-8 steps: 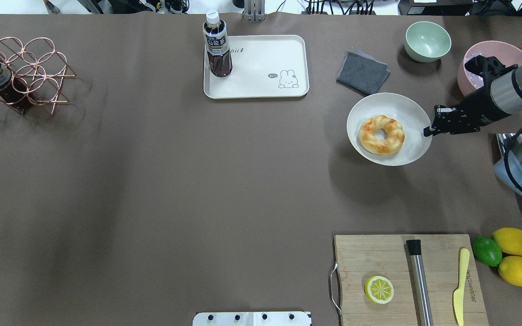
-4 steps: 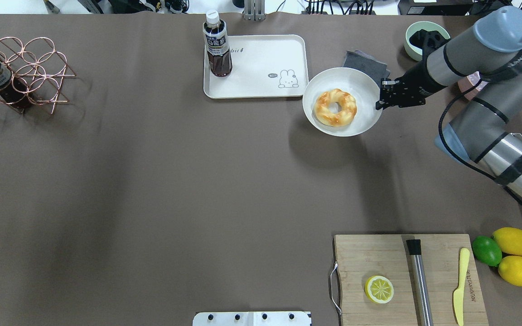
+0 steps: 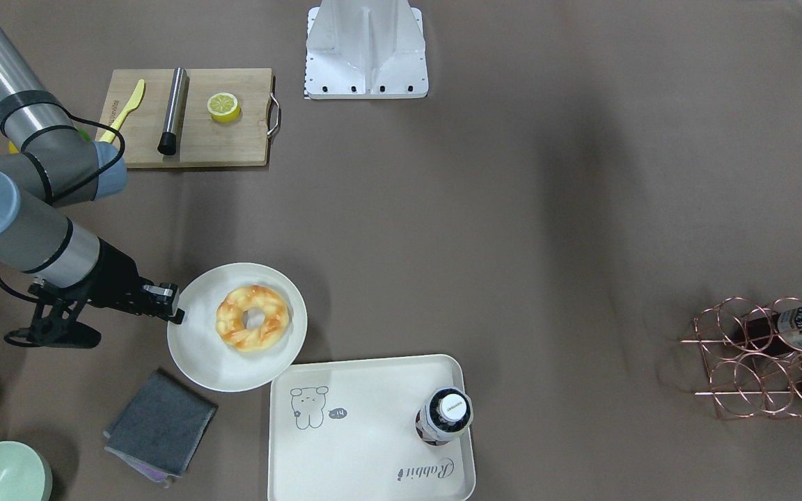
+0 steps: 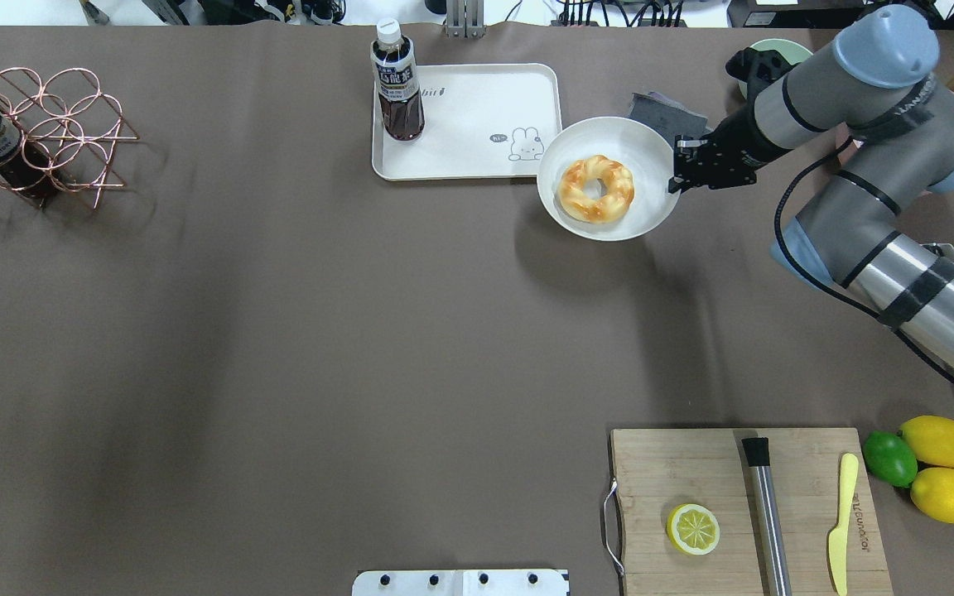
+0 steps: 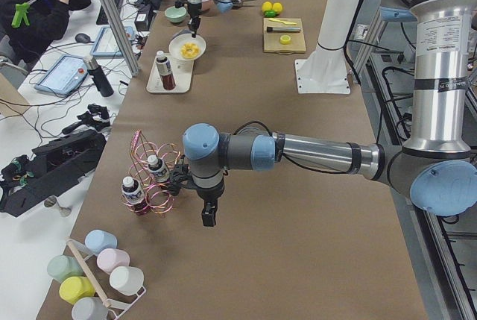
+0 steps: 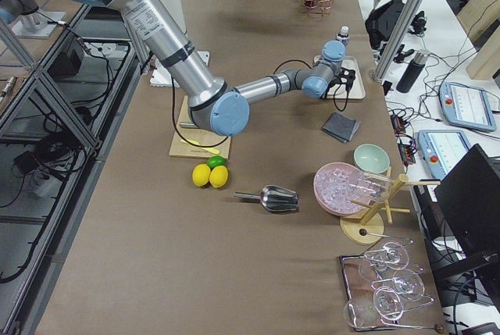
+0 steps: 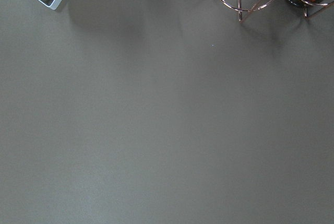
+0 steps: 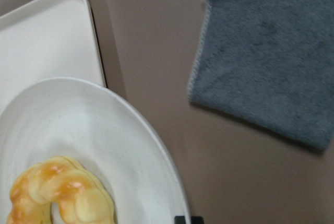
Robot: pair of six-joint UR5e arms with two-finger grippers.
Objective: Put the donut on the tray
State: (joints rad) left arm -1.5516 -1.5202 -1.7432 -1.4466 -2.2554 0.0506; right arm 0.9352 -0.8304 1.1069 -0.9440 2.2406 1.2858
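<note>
The golden twisted donut [image 4: 595, 189] lies on a round white plate [image 4: 643, 149]. My right gripper [image 4: 676, 178] is shut on the plate's right rim and holds it above the table, its left edge at the near right corner of the cream tray [image 4: 469, 120]. In the front view the donut [image 3: 253, 317], plate [image 3: 199, 362], gripper [image 3: 177, 313] and tray [image 3: 359, 445] all show. The right wrist view shows the donut [image 8: 57, 192], plate [image 8: 104, 130] and tray corner [image 8: 42, 41]. My left gripper [image 5: 208, 215] hangs over bare table near the wire rack; I cannot tell if it is open or shut.
A tea bottle [image 4: 397, 83] stands on the tray, midway along its left side. A grey cloth [image 4: 659, 112] lies just beyond the plate, a green bowl [image 3: 1, 473] past it. A cutting board [image 4: 659, 472] with half lemon, rod and knife is near right. A copper rack [image 4: 38, 124] stands far left.
My right arm has carried the plate with the donut left and away from me, from the right side of the table up to the tray's corner.
</note>
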